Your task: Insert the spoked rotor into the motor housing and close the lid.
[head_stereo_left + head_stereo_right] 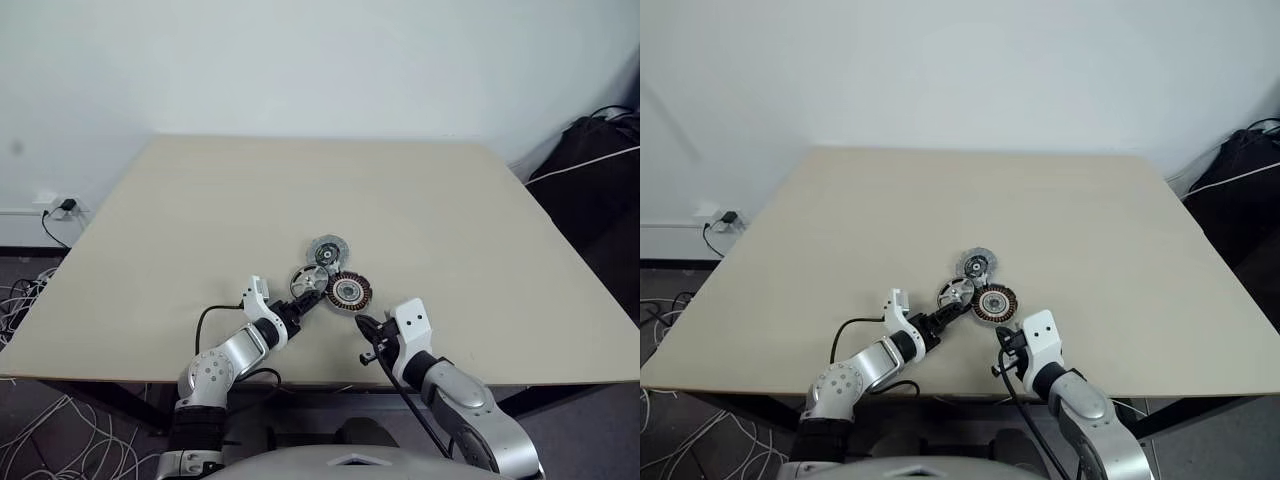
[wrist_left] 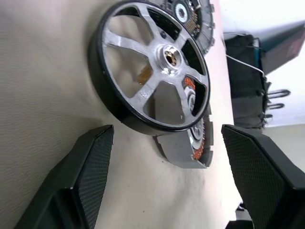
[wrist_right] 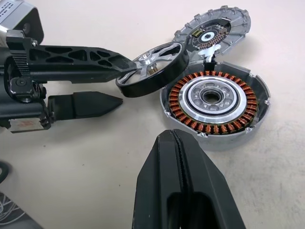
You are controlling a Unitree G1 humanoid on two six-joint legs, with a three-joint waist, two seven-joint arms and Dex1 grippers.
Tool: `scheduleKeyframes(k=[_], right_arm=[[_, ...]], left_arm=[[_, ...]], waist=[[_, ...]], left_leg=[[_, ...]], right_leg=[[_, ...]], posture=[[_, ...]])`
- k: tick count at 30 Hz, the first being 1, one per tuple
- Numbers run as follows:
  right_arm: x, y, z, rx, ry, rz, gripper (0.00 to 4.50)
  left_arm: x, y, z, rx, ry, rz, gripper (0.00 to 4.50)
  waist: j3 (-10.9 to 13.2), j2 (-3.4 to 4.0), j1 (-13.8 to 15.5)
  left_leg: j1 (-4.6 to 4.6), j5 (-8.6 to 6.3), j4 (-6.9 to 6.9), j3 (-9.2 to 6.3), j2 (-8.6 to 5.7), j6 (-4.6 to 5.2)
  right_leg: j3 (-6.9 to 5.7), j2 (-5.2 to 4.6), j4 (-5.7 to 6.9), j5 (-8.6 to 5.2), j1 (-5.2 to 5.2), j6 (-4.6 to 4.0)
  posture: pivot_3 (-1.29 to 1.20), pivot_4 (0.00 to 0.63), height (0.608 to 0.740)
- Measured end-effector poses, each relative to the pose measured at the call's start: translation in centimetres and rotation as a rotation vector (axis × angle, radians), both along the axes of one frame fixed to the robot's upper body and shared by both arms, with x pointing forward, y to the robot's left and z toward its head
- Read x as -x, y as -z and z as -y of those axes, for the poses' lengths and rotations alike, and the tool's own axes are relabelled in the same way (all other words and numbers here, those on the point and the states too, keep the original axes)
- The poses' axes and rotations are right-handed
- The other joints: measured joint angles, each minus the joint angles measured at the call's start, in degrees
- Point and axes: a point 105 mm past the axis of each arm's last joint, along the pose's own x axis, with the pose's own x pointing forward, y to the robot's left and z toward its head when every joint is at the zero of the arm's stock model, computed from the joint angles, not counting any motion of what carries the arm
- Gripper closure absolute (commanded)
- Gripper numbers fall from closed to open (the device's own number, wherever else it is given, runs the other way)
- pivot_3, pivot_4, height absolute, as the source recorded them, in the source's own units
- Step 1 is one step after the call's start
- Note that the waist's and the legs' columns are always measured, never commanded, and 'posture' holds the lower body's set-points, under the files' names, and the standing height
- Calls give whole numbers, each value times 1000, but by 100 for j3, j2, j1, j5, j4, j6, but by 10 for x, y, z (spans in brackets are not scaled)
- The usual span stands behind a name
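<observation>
Currently spoked rotor (image 3: 153, 68) leans tilted on motor housing (image 3: 214, 102), between released left claw (image 3: 114, 81) fingers; right claw (image 3: 183, 191) clenched, empty.

You see the spoked rotor (image 3: 153, 68) tilted, its rim propped on the motor housing (image 3: 214, 104) edge; the lid (image 3: 215, 31) lies just behind. Left gripper (image 3: 116, 81) fingers spread beside rotor; right gripper (image 3: 183, 191) fingers pressed together

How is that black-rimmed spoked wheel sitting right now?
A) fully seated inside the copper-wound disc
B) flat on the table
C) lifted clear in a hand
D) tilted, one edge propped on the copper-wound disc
D: the spoked rotor leans with one edge up on the motor housing.
</observation>
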Motion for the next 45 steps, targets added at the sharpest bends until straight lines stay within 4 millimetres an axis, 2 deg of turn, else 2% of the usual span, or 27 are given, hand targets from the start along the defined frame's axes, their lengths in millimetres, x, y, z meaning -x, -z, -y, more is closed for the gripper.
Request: scheduleKeyframes(k=[8,17,20,23,29,30,33,36,39,42,45], right_arm=[[0,0,0,-1,-4,-1,4500],[-6,-3,-1,4,4,16,4500],[-17,-12,-4,7,4,58,4500],[-25,-17,-10,22,-11,79,4500],[-44,-16,-22,45,-17,53,4500],[-48,-16,-25,38,-12,42,4500],[-54,-17,-35,-4,-13,1,4500],[-60,-18,-43,-80,16,-58,3900],[-69,-21,-43,-171,79,-124,2952],[-75,-24,-40,-239,131,-184,2952],[-77,-14,-25,-260,203,-259,2952]], left_arm=[[7,-2,-17,14,-101,-16,629],[0,-13,-37,-115,-192,93,629],[-2,-15,-39,-139,-197,125,1268],[-2,-14,-43,-220,-171,166,2231],[2,-17,-50,-360,-125,254,4257],[4,-15,-51,-384,-117,266,4469],[8,-13,-52,-411,-110,282,4469],[10,-15,-53,-414,-117,293,4500],[9,-18,-53,-414,-122,309,4500],[10,-17,-52,-414,-120,309,4500],[12,-15,-52,-417,-120,304,4500]], waist=[[3,2,-7],[41,8,46],[40,10,61],[40,9,85],[41,9,99],[41,9,99],[41,9,102],[42,10,103],[41,12,99],[42,14,93],[42,16,84]], left_leg=[[-2,-1,-5,1,0,-2],[-31,-1,-4,2,-3,-3],[-69,0,-2,2,-8,-3],[-80,6,-3,2,-15,5],[-77,13,-4,3,-19,21],[-78,12,-4,2,-18,18],[-79,1,-3,2,-19,0],[-80,1,-3,1,-18,1],[-79,1,-2,2,-19,2],[-80,1,-2,2,-20,2],[-80,5,-2,3,-23,10]], right_leg=[[1,-1,-2,-3,-4,-5],[-1,-9,-5,-2,-28,-7],[-1,-6,-5,0,-69,-5],[0,-2,-5,0,-80,-7],[0,-7,-4,-2,-78,-10],[-1,-8,-4,-2,-78,-10],[-1,-12,-3,-1,-78,-10],[-2,-12,-1,0,-79,-9],[-2,-12,2,3,-78,-3],[-3,-13,3,7,-78,3],[-3,-13,3,9,-78,8]], posture=[[0,0,740],[0,0,740],[0,0,740],[0,0,740],[0,0,740],[0,0,740],[0,0,740],[0,0,740],[0,0,740],[0,0,740],[0,0,740]])
